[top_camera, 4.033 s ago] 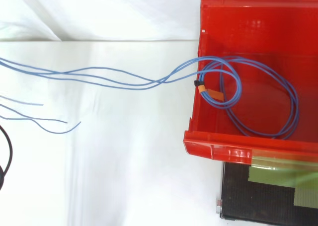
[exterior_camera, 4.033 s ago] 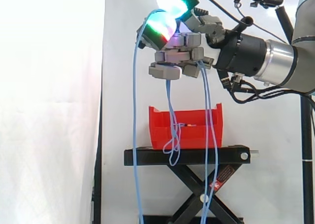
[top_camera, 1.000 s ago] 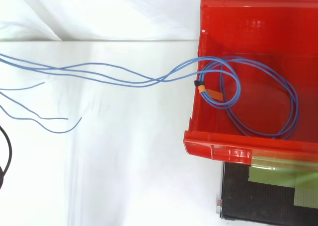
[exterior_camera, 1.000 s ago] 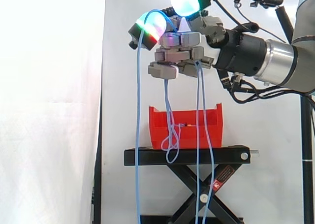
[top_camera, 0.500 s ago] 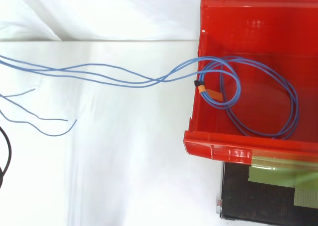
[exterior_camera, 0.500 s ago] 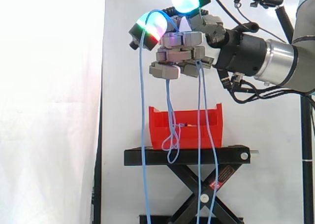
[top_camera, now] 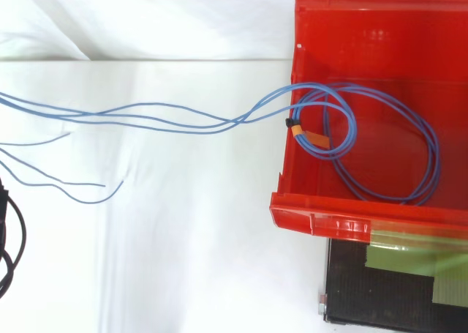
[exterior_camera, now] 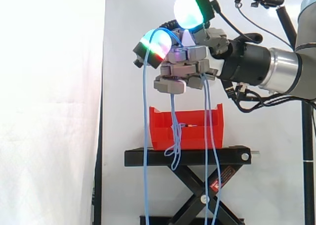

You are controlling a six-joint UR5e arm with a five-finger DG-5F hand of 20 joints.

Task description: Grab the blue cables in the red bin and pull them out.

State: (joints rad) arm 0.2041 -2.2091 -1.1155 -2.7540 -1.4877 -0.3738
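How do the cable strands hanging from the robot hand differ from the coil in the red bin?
The hanging strands drop straight; the coil lies looped. The strands are held by the robot hand above the red bin; the coil rests inside it. Both are thin and blue.

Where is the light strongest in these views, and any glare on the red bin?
Side view: the white curtain is washed out at left; the domes on the hand gripping the thin blue cables glow cyan and green. Top view: the red plastic bin's front rim shows a pale sheen.
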